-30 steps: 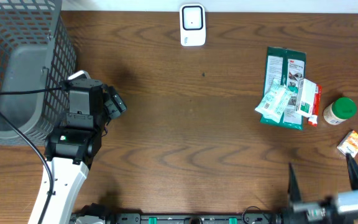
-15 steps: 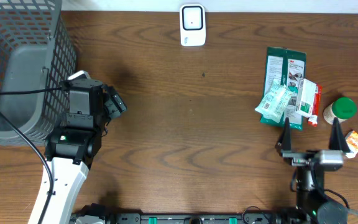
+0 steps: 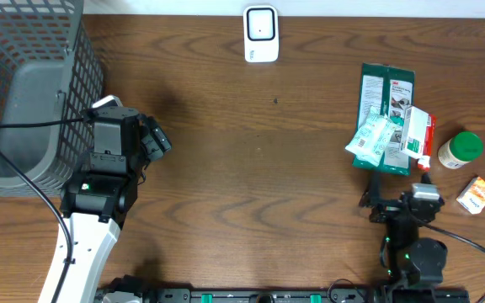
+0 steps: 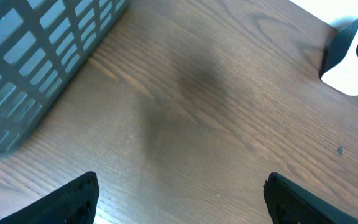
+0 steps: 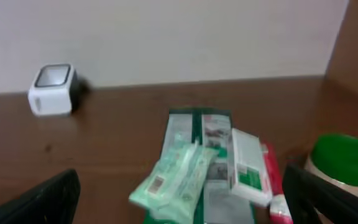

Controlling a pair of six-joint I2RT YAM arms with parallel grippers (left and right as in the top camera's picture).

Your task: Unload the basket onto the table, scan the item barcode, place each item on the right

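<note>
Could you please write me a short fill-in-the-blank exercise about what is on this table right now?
1. The grey plastic mesh basket stands on the ___ arm's side of the wooden table.
2. The small round jar beside the pile of green packets has a ___ lid.
3. The left gripper and the right gripper are both ___, holding nothing.

Missing words: left; green; open.

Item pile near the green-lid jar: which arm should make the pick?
Right. The right gripper sits open just short of the packet pile, which is centred in its wrist view. The left gripper is far off, beside the basket.
</note>
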